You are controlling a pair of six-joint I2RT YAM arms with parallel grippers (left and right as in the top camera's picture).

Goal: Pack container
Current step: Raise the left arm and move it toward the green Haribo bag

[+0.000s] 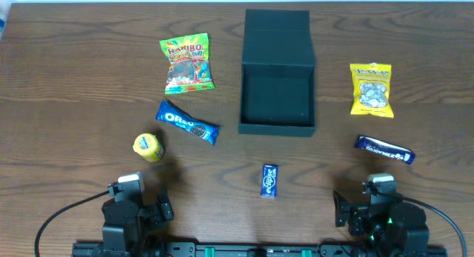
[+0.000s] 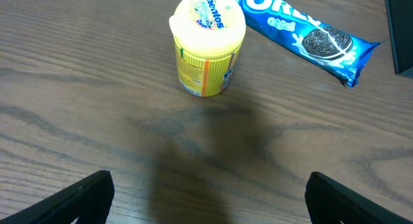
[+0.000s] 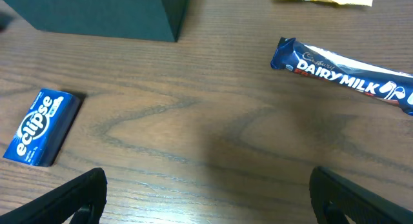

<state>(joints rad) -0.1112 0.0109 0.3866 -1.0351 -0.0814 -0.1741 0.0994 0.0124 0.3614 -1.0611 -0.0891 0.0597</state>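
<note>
The container (image 1: 276,127), a dark teal-black box, stands open at the middle back of the table with its flap lid lying back; its inside looks empty. Its corner also shows in the right wrist view as the container (image 3: 103,14). My left gripper (image 1: 138,199) rests at the near left edge, open over bare wood (image 2: 206,198), with a yellow Mentos tub (image 2: 206,43) and an Oreo pack (image 2: 303,33) ahead of it. At the near right edge my right gripper (image 1: 374,199) is open too (image 3: 208,195), nothing between its fingers.
Loose snacks lie around the box: a Haribo bag (image 1: 187,63), the Oreo pack (image 1: 187,122), the Mentos tub (image 1: 148,147), a blue Eclipse pack (image 1: 269,180), a yellow snack bag (image 1: 371,89) and a Dairy Milk bar (image 1: 384,148).
</note>
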